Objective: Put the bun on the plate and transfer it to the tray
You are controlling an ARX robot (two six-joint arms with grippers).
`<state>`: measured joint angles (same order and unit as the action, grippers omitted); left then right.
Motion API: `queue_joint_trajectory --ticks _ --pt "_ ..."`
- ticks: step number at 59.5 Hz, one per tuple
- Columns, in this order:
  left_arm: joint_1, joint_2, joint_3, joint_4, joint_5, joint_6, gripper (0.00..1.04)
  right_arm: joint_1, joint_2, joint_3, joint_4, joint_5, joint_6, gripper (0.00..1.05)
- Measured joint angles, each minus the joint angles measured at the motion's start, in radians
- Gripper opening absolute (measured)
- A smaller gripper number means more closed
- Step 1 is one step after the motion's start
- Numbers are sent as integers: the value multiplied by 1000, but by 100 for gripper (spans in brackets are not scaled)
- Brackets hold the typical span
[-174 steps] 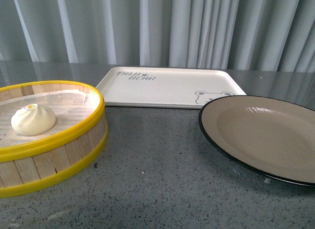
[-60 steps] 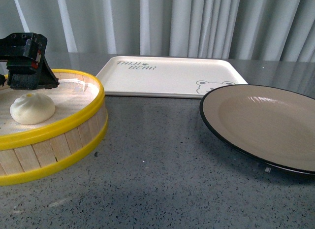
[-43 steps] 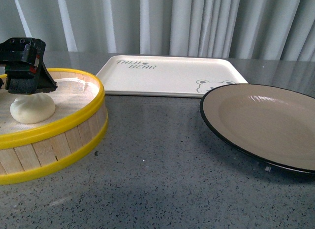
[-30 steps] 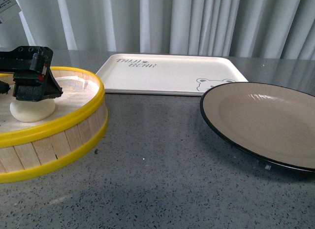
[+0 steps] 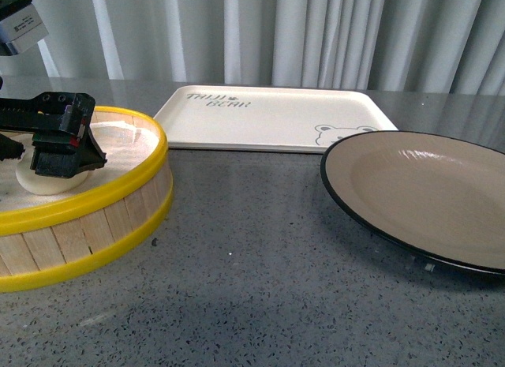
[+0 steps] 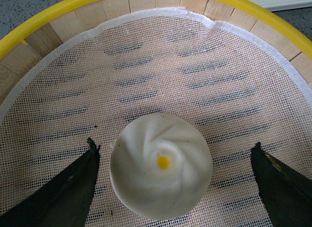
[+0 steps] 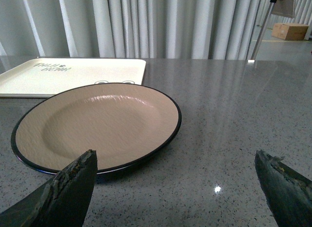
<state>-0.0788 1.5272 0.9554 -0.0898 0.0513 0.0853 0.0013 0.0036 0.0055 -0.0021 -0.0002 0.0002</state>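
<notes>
The bun (image 6: 161, 173) is seated on the mesh liner (image 6: 195, 66) of the steamer basket (image 6: 48, 17). It is bracketed by the spread-open left tool (image 6: 174, 146), with one finger (image 6: 73, 188) just beside it and the basket wall all round. The right tool (image 7: 174, 154), likewise spread open, is held over the bench (image 7: 234, 114), with the plate (image 7: 97, 124) just ahead of it and the tray (image 7: 58, 73) beyond.

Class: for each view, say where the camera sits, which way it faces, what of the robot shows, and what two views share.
Front view: on the body, facing forward over steamer basket, tray and plate; left gripper shows at the bun.
Left wrist view: on that wrist, looking down at the bun in the steamer basket; two open fingers show.
Right wrist view: on that wrist, facing plate and tray; right gripper shows, open.
Shared: front and left wrist views both show the bun.
</notes>
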Motion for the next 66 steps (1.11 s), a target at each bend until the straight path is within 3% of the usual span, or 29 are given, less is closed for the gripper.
queue_joint_trajectory --ticks 9,13,32,58,66 --pt "0 0 -1 6 -5 2 68 0 0 0 0 0 0 96" --pt "0 1 -1 9 -6 4 53 0 0 0 0 0 0 96" --pt "0 0 0 10 -5 4 5 0 0 0 0 0 0 96" --pt "11 -81 98 -24 12 -5 4 0 0 0 0 0 0 96" --pt "-34 -96 146 -30 16 -31 4 0 0 0 0 0 0 96"
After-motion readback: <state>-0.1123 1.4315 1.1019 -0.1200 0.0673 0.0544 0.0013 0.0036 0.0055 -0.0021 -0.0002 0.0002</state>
